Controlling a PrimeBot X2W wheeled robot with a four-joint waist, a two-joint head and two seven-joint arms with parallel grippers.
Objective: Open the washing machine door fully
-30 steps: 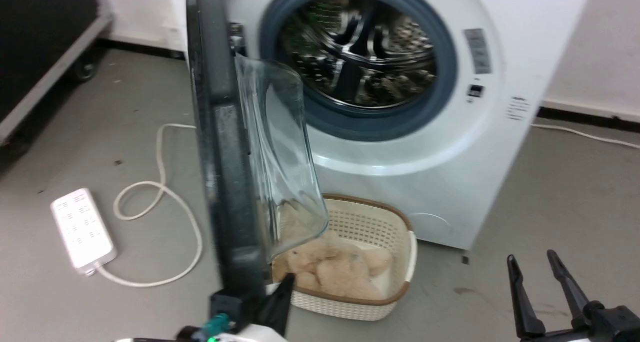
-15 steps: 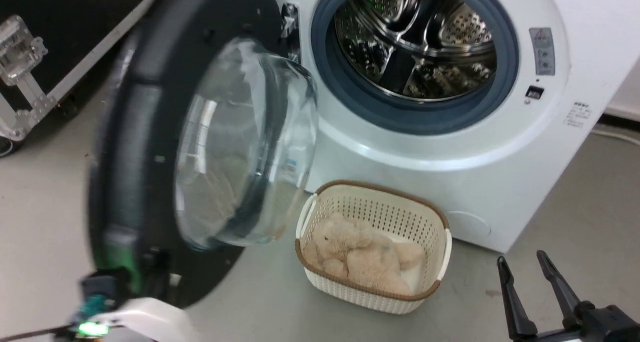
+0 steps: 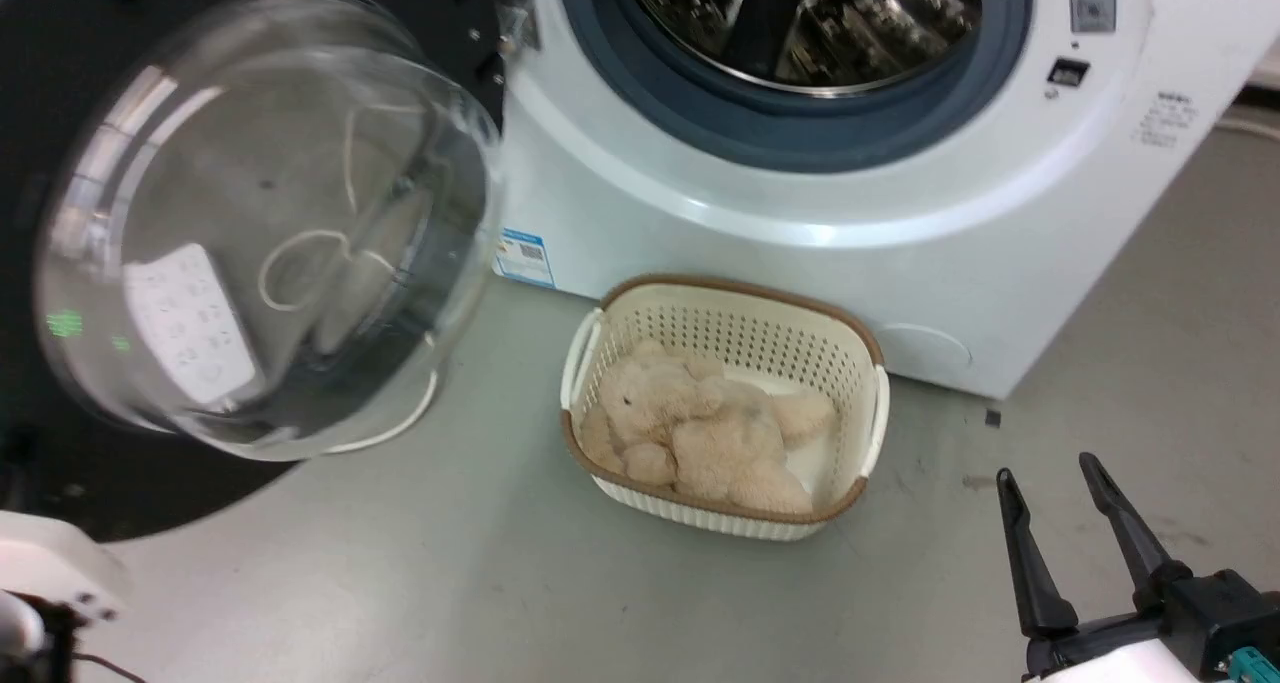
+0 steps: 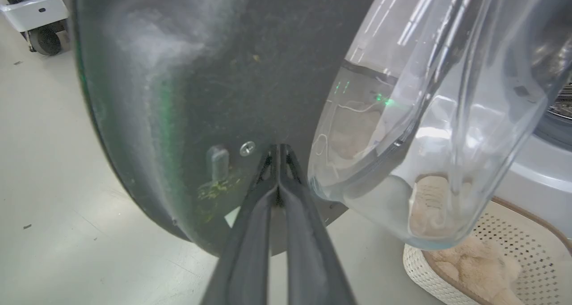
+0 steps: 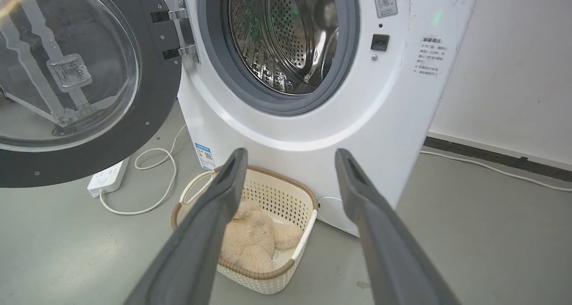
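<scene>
Though wider than before, washing machine door (image 3: 270,223) against closed left end effector (image 4: 278,148); right end effector (image 3: 1045,468) apart.

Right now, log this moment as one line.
washing machine door: wide open | left gripper: shut, tips at door's inner face | right gripper: open, empty | basket: holds plush toy

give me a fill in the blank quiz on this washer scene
1. In the right wrist view, a hinge fixes the washing machine door to the ____ of the drum.
2. The left end effector is ____, fingertips together by the door's dark rim.
3. The right end effector is ____, a wide gap between its fingers.
4. The basket holding the plush toy stands in ____ of the washing machine.
Missing words: left; shut; open; front.
</scene>
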